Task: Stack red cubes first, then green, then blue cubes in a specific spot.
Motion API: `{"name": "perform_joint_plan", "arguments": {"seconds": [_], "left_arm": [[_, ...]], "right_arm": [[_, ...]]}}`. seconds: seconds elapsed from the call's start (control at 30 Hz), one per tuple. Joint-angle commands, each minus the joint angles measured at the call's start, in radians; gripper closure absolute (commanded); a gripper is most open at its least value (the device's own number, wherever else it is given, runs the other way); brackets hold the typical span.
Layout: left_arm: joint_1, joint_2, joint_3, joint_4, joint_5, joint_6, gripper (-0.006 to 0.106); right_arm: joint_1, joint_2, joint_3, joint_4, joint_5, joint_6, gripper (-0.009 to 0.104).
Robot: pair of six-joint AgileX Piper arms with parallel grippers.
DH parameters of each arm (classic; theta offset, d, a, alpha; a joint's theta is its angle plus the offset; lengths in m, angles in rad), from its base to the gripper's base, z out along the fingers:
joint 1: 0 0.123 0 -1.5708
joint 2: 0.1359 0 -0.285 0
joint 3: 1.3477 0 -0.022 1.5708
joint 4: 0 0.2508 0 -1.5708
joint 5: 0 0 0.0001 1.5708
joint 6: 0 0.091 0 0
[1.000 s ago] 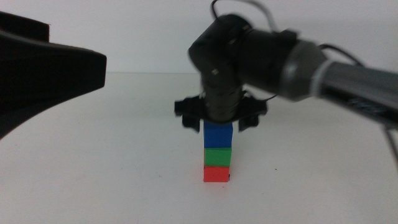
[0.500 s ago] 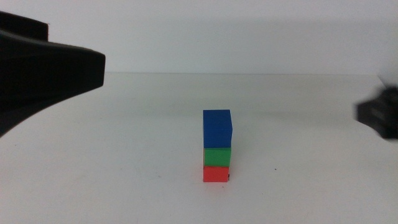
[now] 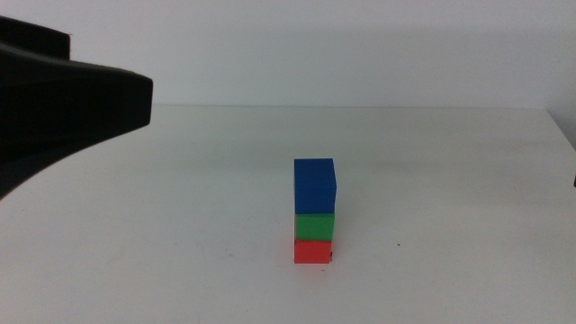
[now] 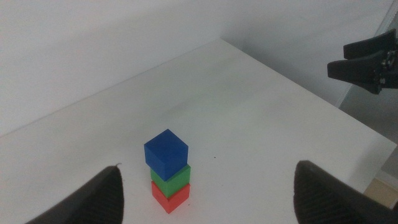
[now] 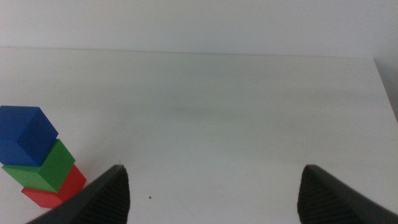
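Note:
The red cube (image 3: 312, 252) sits on the white table with the green cube (image 3: 315, 226) on it and the blue cube (image 3: 315, 184) on top, turned slightly. The stack covers the marked spot; one black tick (image 3: 333, 259) shows at the red cube's corner. The stack also shows in the left wrist view (image 4: 166, 152) and the right wrist view (image 5: 25, 135). My left gripper (image 4: 208, 167) is open and empty, held back above the table on the left. My right gripper (image 5: 212, 169) is open and empty, off to the right of the stack, also seen in the left wrist view (image 4: 367, 62).
The left arm (image 3: 72, 108) is a large dark shape at the middle view's left side. A lone tiny black dot (image 3: 400, 244) lies right of the stack. The table's right edge (image 3: 562, 126) is near the right gripper.
My right gripper let go of the blue cube on top of the stack and drew away to the right, out of the middle view. The stack stayed standing. The left arm has not moved.

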Motion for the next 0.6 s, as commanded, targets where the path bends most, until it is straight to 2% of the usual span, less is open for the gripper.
{"name": "perform_joint_plan", "arguments": {"seconds": [0.0,0.1,0.3,0.37,0.4,0.57], "left_arm": [[0.0,-0.005,0.011,0.008,-0.019,0.0,0.007],[0.0,-0.024,0.089,0.021,-0.158,0.0,0.007],[0.047,-0.14,0.44,0.03,-0.583,0.0,0.007],[0.101,-0.191,0.556,0.033,-0.623,0.0,0.007],[0.139,-0.226,0.616,0.039,-0.621,0.0,0.007],[0.364,-0.451,0.879,0.076,-0.611,0.0,0.007]], "right_arm": [[-0.009,-0.003,0.008,0.001,-0.01,-0.013,0.002],[-0.009,-0.003,0.008,0.001,-0.01,-0.013,0.002],[-0.009,-0.003,0.013,-0.011,-0.015,-0.013,0.002],[-0.012,-0.03,0.058,-0.077,-0.081,-0.013,0.002],[-0.018,-0.047,0.096,-0.089,-0.121,-0.013,0.002],[-0.073,-0.214,0.343,-0.073,-0.317,-0.013,0.002]]}}
